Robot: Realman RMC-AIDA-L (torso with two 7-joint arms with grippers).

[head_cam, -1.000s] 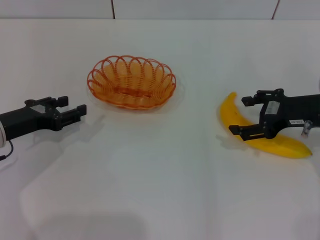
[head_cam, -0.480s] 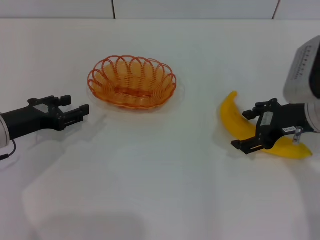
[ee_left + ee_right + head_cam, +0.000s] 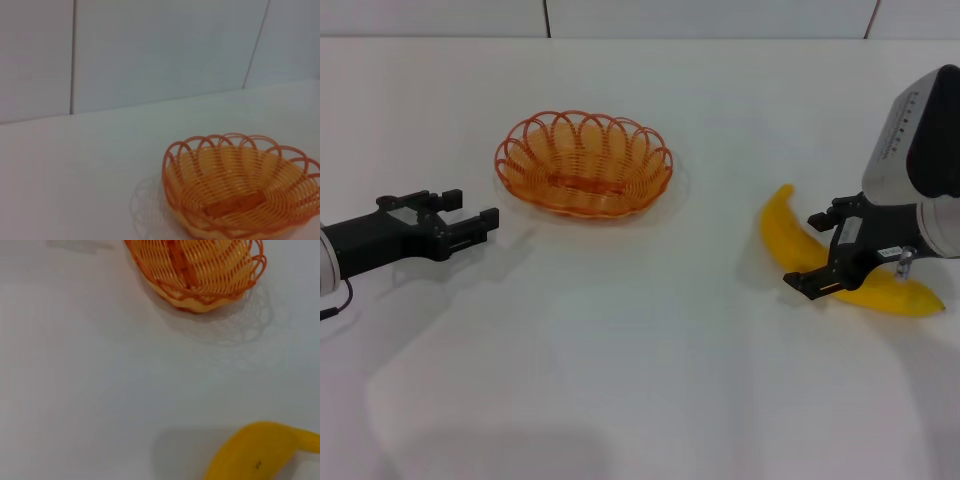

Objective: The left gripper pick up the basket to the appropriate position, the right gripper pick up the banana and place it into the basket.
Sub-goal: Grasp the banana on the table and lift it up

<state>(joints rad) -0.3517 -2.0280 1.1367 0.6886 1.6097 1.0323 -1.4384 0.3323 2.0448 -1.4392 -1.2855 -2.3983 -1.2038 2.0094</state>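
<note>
On the left, the left hand [image 3: 470,222] is hovering low over the tabletop [image 3: 620,340], its fingers apart and aimed at the basket [image 3: 583,163], which it is not touching. That level, side-on aim suits a pinch on the looped rim, probably because the shallow wire bowl offers nothing else to hold. The basket is sitting flat and empty toward the far side of the tabletop, left of centre, and the left wrist view is showing it at the lower right.

On the right, the banana [image 3: 800,255] is lying flat on the tabletop, well apart from the basket, curving from a far tip right of centre toward the right edge. The right hand [image 3: 817,252] is straddling its mid-length with its fingers spread, one on either side, not yet clamped. Gripping at the middle should keep the long fruit balanced when lifted. The right wrist view is showing one end of the banana close by and the basket farther off.
</note>
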